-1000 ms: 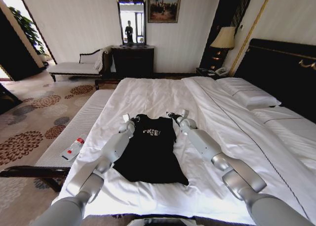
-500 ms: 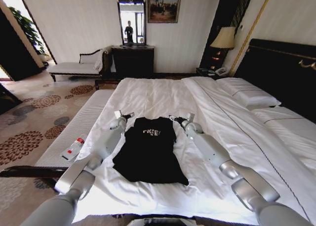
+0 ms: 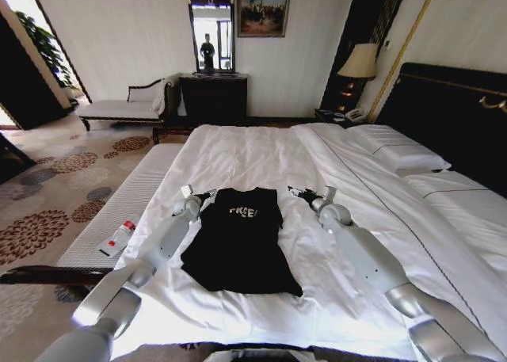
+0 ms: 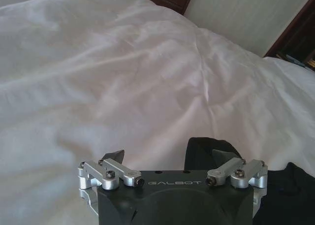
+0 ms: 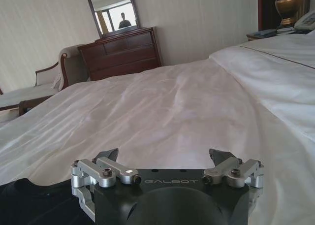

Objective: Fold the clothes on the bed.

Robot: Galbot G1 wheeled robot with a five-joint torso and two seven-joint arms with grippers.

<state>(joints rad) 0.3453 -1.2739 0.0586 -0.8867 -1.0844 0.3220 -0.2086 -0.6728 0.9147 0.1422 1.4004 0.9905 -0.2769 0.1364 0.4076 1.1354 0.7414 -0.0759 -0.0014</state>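
Bench (image 3: 135, 200), narrow and white, lies along the bed's left edge at about nine o'clock of the head view, carrying a small white bottle with a red cap (image 3: 116, 238). Next comes the left gripper (image 3: 200, 197), low over the white duvet just beside the upper left corner of the black T-shirt (image 3: 242, 239). Its own wrist camera adds what the head view cannot: the jaws are spread, and one dark fold of the T-shirt (image 4: 209, 153) sits at the right-hand tip, though contact there cannot be made out. The T-shirt lies flat at the centre of the bed (image 3: 261, 152), white "FREE!" lettering facing up, hem toward six o'clock. At two o'clock of the shirt, apart from it, the right gripper (image 3: 305, 194) moves over bare duvet; its wrist view shows the jaws spread with only white bedding between them, the T-shirt (image 5: 34, 203) dark beside the gripper body.
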